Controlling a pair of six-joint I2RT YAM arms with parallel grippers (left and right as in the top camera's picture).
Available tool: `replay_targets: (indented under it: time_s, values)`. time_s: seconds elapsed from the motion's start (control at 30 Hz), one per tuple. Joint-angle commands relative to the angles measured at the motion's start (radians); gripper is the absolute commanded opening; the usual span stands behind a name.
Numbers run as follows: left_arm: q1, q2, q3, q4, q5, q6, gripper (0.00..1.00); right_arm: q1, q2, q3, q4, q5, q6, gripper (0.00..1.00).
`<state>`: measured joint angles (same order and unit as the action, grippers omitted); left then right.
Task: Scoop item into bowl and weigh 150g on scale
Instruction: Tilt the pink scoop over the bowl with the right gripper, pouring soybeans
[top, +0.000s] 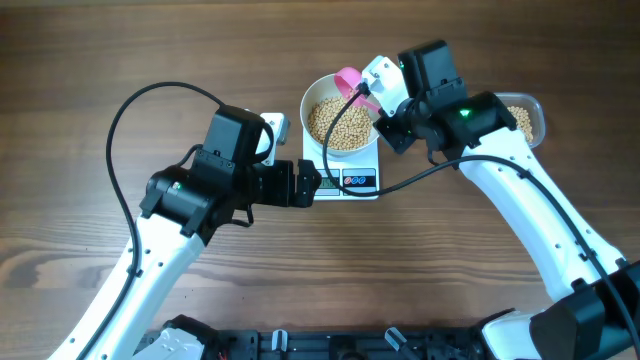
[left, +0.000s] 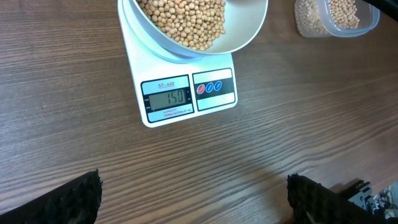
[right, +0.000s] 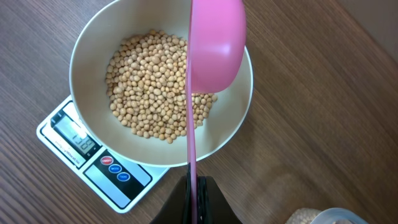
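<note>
1 pink scoop (right: 214, 50) clamped in right end effector (right: 194, 191); left end effector (top: 310, 185) apart.

Left arm (top: 160, 245), right arm (top: 525, 190): white link shells, black joint housings, looping black cables (top: 172, 85). Green light (top: 463, 112) on right wrist.

surface: wooden table (top: 90, 60) | grain: brown, streaked | light: even, soft

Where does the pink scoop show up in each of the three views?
Overhead: pink scoop at the top rim of the white bowl.
Left wrist: not in it.
Right wrist: top centre, above the bowl.
Shared landmark: the white bowl, in all three.
</note>
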<state>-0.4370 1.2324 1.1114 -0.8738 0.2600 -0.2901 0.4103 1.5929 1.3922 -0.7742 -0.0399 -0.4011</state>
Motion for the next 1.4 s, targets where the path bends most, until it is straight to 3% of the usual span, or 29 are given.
replay_targets:
  time_s: [0.0, 0.27, 0.43, 1.37]
  values:
    - [-0.005, 0.004, -0.004, 0.002, 0.009, 0.021, 1.00, 0.009, -0.030, 0.005, 0.009, 0.017, -0.018, 0.04]
    - [-0.005, 0.004, -0.004, 0.002, 0.008, 0.021, 1.00, 0.009, -0.030, 0.005, 0.014, 0.017, -0.019, 0.04]
    - [-0.005, 0.004, -0.004, 0.002, 0.008, 0.021, 1.00, 0.015, -0.030, 0.005, 0.011, 0.060, -0.127, 0.04]
    - [-0.005, 0.004, -0.004, 0.003, 0.008, 0.021, 1.00, 0.071, -0.034, 0.005, 0.071, 0.110, -0.144, 0.04]
